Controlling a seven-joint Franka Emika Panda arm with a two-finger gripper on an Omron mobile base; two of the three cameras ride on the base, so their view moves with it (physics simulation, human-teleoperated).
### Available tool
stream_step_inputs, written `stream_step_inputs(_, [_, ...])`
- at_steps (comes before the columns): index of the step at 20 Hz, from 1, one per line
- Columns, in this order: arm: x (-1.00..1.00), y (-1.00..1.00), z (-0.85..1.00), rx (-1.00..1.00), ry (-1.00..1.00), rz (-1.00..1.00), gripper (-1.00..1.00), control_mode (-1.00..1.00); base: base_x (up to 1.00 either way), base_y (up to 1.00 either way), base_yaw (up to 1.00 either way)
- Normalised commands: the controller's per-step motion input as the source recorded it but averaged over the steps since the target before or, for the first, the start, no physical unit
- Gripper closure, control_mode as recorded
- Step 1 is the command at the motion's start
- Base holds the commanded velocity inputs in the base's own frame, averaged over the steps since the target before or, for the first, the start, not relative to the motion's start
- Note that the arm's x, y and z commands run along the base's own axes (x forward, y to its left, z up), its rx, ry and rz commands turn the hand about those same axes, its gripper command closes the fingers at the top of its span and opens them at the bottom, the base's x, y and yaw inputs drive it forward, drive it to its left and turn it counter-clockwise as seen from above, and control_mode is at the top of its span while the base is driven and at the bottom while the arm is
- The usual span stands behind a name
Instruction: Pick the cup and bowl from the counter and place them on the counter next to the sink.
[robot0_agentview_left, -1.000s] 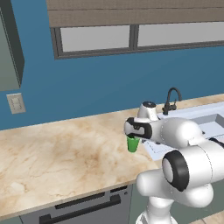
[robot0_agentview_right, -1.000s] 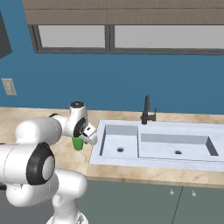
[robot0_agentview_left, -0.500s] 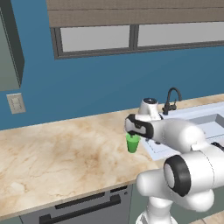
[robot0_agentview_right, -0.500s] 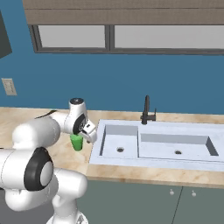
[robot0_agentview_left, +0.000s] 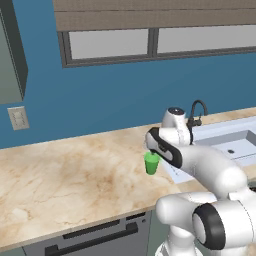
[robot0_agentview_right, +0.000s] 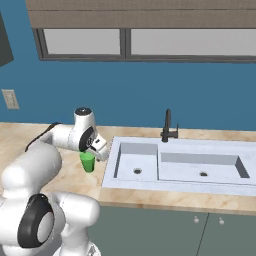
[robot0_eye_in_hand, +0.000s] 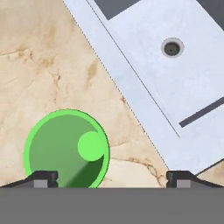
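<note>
A: Counter (robot0_agentview_left: 75, 180) first. Beige marble-patterned worktop, running from the left edge of the left base view to the sink, over grey-green cabinets (robot0_agentview_right: 165, 232). Blue wall (robot0_agentview_left: 100, 105) behind it, a window (robot0_agentview_right: 125, 42) above, and an outlet plate (robot0_agentview_left: 18, 118) on the wall at far left.

B: Sink?

A: Sink (robot0_agentview_right: 175, 165) is a white recessed basin with two compartments, a drain hole in each. A dark faucet (robot0_agentview_right: 167, 127) stands at its back edge.

B: Arm position?

A: White arm reaches forward over the counter, just left of the sink's rim. In the hand view the sink corner and one drain hole (robot0_eye_in_hand: 171, 47) lie at upper right.

B: Gripper state?

A: Gripper (robot0_eye_in_hand: 111, 178) is spread wide. The two dark fingertips (robot0_eye_in_hand: 41, 178) sit far apart at the bottom of the hand view, pinching nothing.

B: And the cup?

A: Cup (robot0_agentview_left: 152, 163) is a small bright green tumbler, upright on the counter, just beside the sink's left rim. It stands directly below the hand. In the hand view its open mouth sits near the left fingertip; whether they touch, I cannot tell.
</note>
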Motion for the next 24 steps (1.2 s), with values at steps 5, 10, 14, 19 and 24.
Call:
stream_step_inputs(5, [-0.84, 0.0, 0.31, 0.0, -0.03, 0.02, -1.0, -1.0, 0.0, 0.0, 0.0])
stream_step_inputs(10, [-0.74, 0.0, 0.53, 0.0, 0.0, 0.09, -1.0, -1.0, 0.0, 0.0, 0.0])
stream_step_inputs(14, [-0.61, 0.01, 0.6, 0.0, 0.0, 0.13, -1.0, -1.0, 0.0, 0.0, 0.0])
stream_step_inputs(19, [-0.37, 0.11, 0.64, 0.0, 0.0, 0.22, -1.0, -1.0, 0.0, 0.0, 0.0])
stream_step_inputs(24, [-0.57, 0.03, 0.48, 0.0, 0.0, 0.22, -1.0, -1.0, 0.0, 0.0, 0.0])
